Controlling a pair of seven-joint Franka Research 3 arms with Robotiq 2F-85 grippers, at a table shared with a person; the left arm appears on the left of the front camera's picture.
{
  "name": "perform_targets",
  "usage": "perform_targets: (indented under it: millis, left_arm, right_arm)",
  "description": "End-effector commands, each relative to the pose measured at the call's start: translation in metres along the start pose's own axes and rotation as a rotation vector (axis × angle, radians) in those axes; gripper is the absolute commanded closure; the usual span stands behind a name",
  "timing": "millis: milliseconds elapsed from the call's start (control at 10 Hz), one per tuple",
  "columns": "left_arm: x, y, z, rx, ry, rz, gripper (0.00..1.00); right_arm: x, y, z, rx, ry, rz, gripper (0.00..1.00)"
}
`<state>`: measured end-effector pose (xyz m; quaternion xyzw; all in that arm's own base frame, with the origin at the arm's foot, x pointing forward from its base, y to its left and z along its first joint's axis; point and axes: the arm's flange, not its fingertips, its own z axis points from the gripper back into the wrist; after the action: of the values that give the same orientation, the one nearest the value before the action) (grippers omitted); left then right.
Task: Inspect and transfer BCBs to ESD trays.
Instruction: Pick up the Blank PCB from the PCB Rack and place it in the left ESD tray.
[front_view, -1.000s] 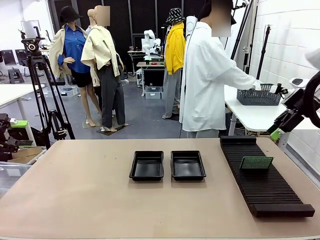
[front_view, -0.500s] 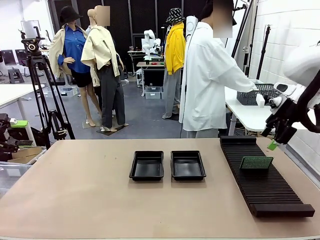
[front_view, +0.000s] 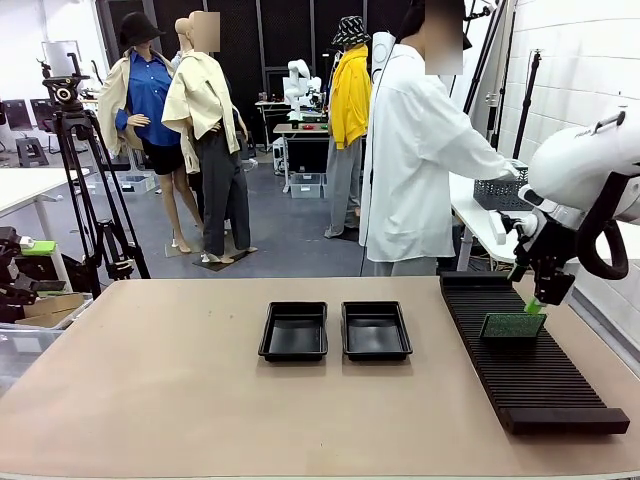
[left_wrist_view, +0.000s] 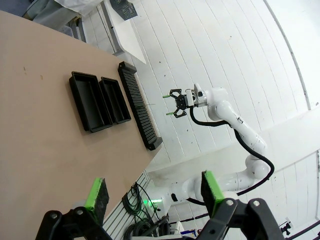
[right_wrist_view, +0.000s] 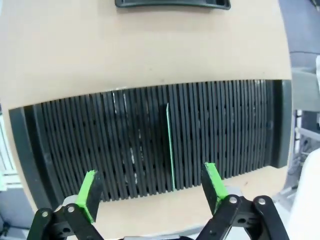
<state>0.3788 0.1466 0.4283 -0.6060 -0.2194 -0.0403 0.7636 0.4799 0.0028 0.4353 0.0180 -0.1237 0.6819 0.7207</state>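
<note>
Two black ESD trays (front_view: 293, 332) (front_view: 375, 330) lie side by side at mid-table, both with nothing in them. One green BCB (front_view: 512, 325) stands upright in a slot of the long black rack (front_view: 530, 375) on the right. My right gripper (front_view: 536, 300) hangs open, pointing down just above the board's far right corner. From the right wrist the BCB (right_wrist_view: 170, 150) is a thin green edge, between and beyond the open right gripper (right_wrist_view: 152, 187). My left gripper (left_wrist_view: 154, 192) is open and holds nothing, high off the table's left side, looking across at the trays (left_wrist_view: 90, 102).
A person in a white coat (front_view: 415, 150) stands beyond the far edge, turned toward a side table with a grey basket (front_view: 495, 190). A camera tripod (front_view: 80, 170) stands at the far left. Bare tabletop (front_view: 150, 380) spreads left and in front of the trays.
My right arm has swung in from the right edge, bringing its open gripper left and down to just above the board in the rack. The left gripper has stayed still.
</note>
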Motion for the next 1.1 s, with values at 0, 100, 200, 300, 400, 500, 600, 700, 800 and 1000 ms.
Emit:
perform_targets:
  millis: [0,100,200,300,400,500,600,700,800,1000]
  left_arm:
    - [0.000,-0.002,0.002,0.001,-0.008,0.011,0.02]
    - [0.000,-0.002,0.002,0.001,-0.008,0.011,0.02]
    - [0.000,-0.002,0.002,0.001,-0.008,0.011,0.02]
    - [0.000,-0.002,0.002,0.001,-0.008,0.011,0.02]
    - [0.000,-0.002,0.002,0.001,-0.008,0.011,0.02]
    - [0.000,-0.002,0.002,0.001,-0.008,0.011,0.02]
    - [0.000,-0.002,0.002,0.001,-0.008,0.011,0.02]
    - [0.000,-0.002,0.002,0.001,-0.008,0.011,0.02]
    - [0.000,-0.002,0.002,0.001,-0.008,0.011,0.02]
    - [0.000,-0.002,0.002,0.001,-0.008,0.011,0.02]
  right_arm:
    - [0.004,-0.001,-0.012,0.000,0.074,-0.004,0.00]
    - [0.004,-0.001,-0.018,0.009,0.088,0.001,0.00]
    - [0.003,-0.002,-0.024,0.006,0.099,-0.010,0.00]
    - [0.003,-0.003,-0.030,-0.001,0.110,-0.029,0.00]
    - [0.003,-0.005,-0.036,-0.015,0.121,-0.047,0.00]
    - [0.003,-0.007,-0.043,-0.020,0.133,-0.057,0.00]
    - [0.002,-0.013,-0.050,-0.019,0.134,-0.053,0.00]
    - [0.003,-0.016,-0.054,-0.007,0.143,-0.051,0.00]
    - [0.003,-0.021,-0.059,0.008,0.155,-0.047,0.00]
    - [0.002,-0.032,-0.069,0.031,0.170,-0.050,0.00]
